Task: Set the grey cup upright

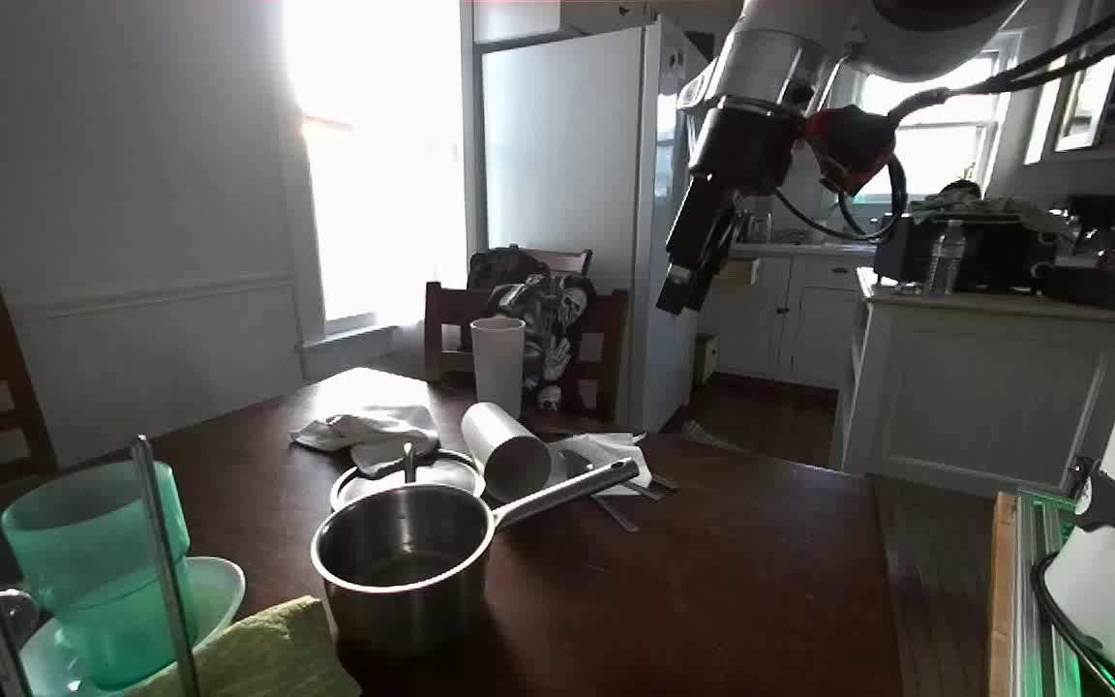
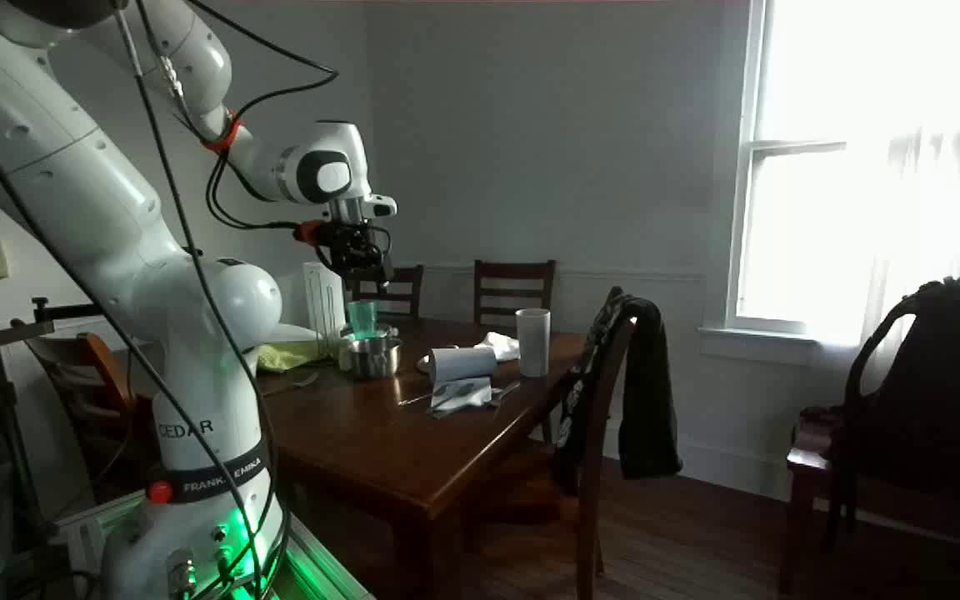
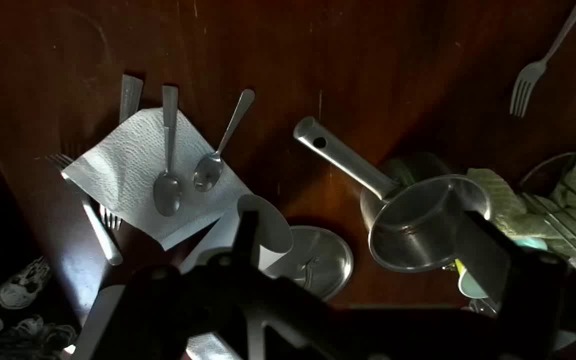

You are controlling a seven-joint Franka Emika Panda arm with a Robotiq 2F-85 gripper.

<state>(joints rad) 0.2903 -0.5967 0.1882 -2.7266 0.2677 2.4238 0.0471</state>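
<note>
Green plastic is noted first, at far left in an exterior view: a translucent cup (image 1: 88, 542). Next, a steel pot (image 1: 403, 605) is seen, its handle (image 1: 572, 492) pointed rightward, a lid (image 1: 451, 472) just behind. Further right, a pale tumbler (image 1: 497, 373) is found upright farther back on the bench (image 1: 732, 571). Beside the lid, the grey cup (image 1: 497, 440) is located on its side, mouth towards that camera; contact with the lid cannot be confirmed. Right of these and raised, the pincer (image 3: 361, 217) is judged released: fingers (image 3: 483, 252) are seen spread wide in the wrist view, nothing held between. Step judged in hand: approach. Jaws are best set across the cup's body, one finger per side, with the handle kept clear during descent. Rolling of the smooth wall is a risk, so closing is to be slow and even. After lifting, the wrist is to be turned until the mouth is uppermost, then the base seated flat before release.
</note>
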